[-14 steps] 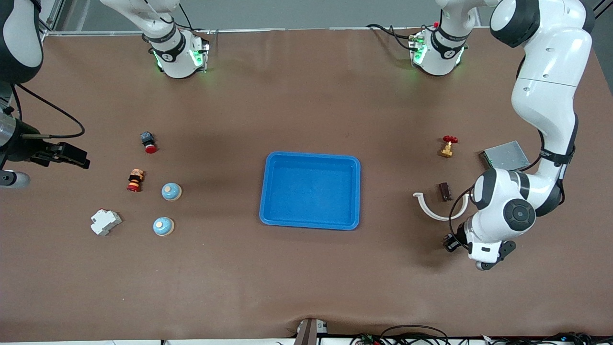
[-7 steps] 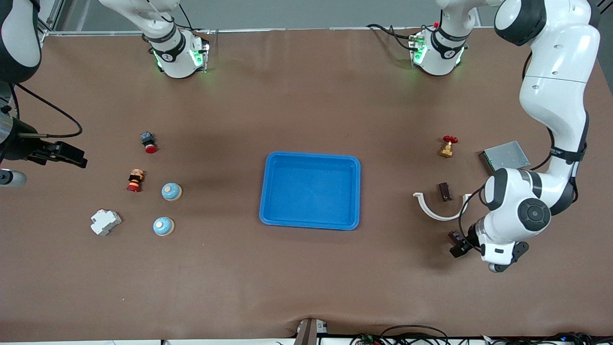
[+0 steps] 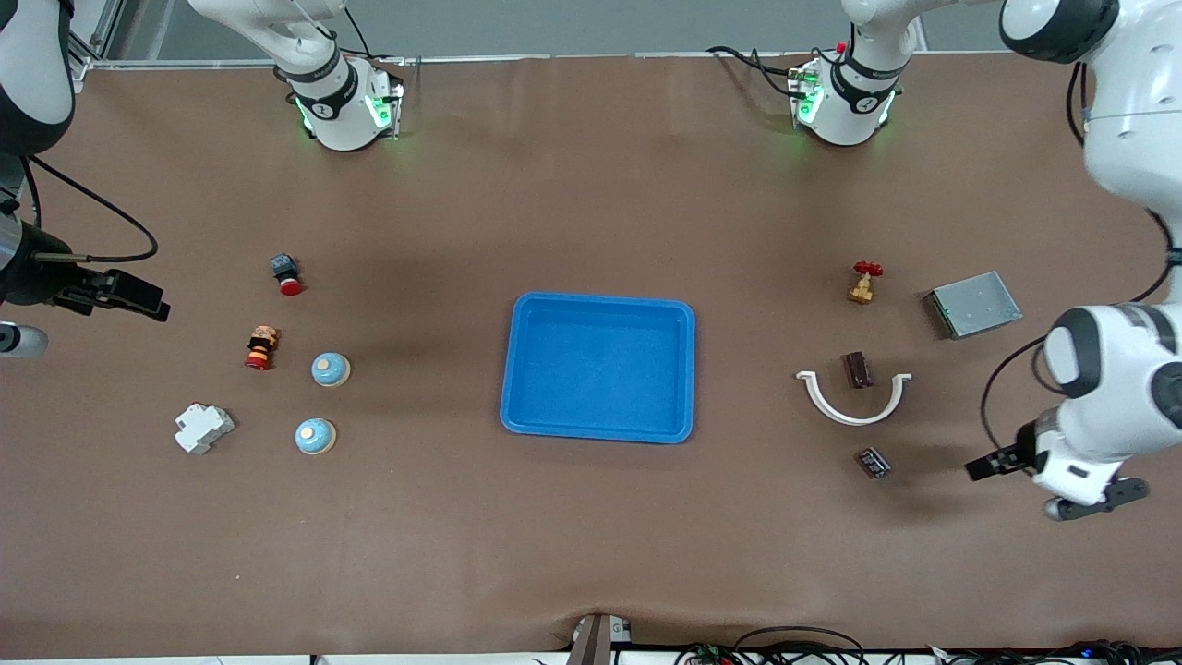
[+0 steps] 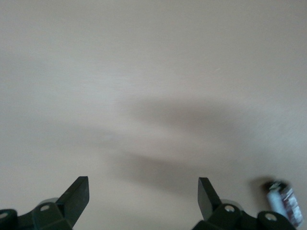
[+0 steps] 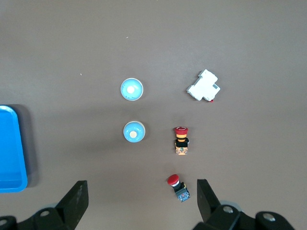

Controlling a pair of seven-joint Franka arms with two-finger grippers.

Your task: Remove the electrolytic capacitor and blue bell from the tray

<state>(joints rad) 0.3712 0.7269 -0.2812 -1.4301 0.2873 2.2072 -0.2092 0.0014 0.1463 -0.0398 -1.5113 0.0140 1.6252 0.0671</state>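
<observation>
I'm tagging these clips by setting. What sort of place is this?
Most likely a robotics lab bench set up for pick-and-place recording. Two robot arm bases are bolted along one edge of a brown-covered table, a blue tray sits mid-table, and small hardware parts such as a brass valve lie scattered around it.

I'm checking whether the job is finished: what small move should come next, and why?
Probably just lift the left gripper clear and stop. The tray holds nothing, the capacitor lies on the table, both blue bells sit near the right arm's end, and the right gripper waits open.
</observation>
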